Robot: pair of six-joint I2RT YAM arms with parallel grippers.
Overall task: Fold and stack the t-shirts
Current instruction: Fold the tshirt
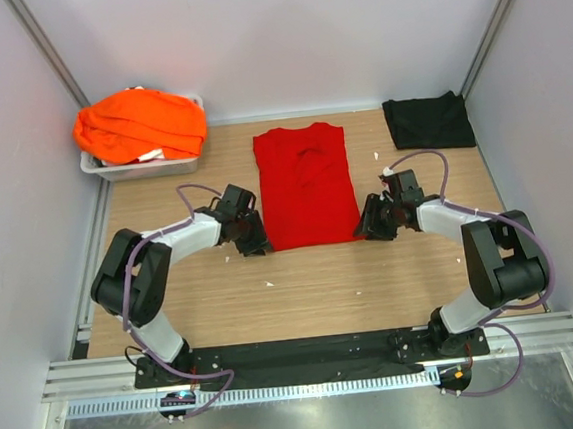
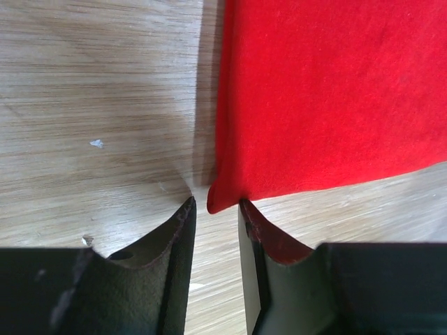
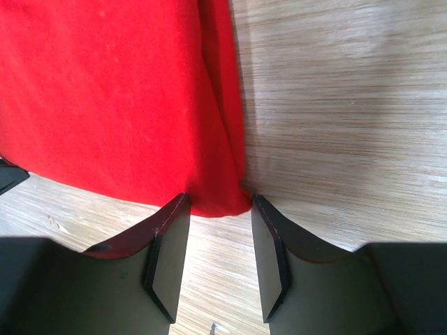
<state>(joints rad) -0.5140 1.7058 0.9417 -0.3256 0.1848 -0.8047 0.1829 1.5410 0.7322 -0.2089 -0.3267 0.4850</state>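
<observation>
The red t-shirt (image 1: 306,185) is laid flat at the middle of the wooden table (image 1: 303,293), folded in along both sides into a tall, narrow rectangle, with its collar end turned to the far side and its straight hem turned toward the arms. The cloth is seen as a plain, bright red knit, smooth over most of its face, with a few soft creases below the collar. The left gripper (image 1: 257,239) is set low at the near left corner of the shirt; in the left wrist view that rounded corner of the red t-shirt (image 2: 328,98) is found right at the mouth of the left gripper (image 2: 216,204), whose jaws are held apart with bare wood seen between them, so nothing is clamped. The right gripper (image 1: 368,229) is placed at the near right corner in the same way; in the right wrist view the doubled edge of the red t-shirt (image 3: 119,98) is shown reaching just into the gap of the right gripper (image 3: 220,199), whose jaws are likewise spread and not pressed onto the cloth. A black t-shirt (image 1: 427,122) is laid folded at the far right, and orange t-shirts (image 1: 140,125) are heaped over a grey plastic tray (image 1: 142,169) at the far left. A small white fleck (image 2: 96,143) is seen on the wood beside the left corner.
</observation>
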